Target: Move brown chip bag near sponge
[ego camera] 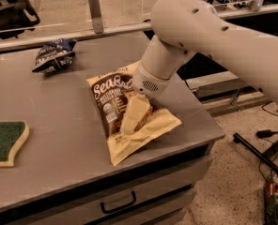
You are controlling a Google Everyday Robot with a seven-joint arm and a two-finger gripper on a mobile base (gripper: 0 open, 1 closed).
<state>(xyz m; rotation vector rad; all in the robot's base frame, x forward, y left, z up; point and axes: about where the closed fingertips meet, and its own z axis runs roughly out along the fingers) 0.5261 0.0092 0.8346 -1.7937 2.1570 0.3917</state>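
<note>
The brown chip bag (pixel 108 95) lies flat on the grey table (pixel 59 172), right of centre, its pale yellow lower end pointing to the front right corner. The sponge (pixel 5 142), green top over a pale yellow body, lies at the table's left edge, well apart from the bag. My gripper (pixel 130 124) reaches down from the white arm (pixel 200 36) and rests against the bag's lower middle, covering part of its print.
A smaller dark blue snack bag (pixel 54 55) lies at the table's back left. A metal rail (pixel 96 13) with glass runs behind the table. A drawer handle (pixel 118 203) sits under the front edge. Cables (pixel 270 144) lie on the floor to the right.
</note>
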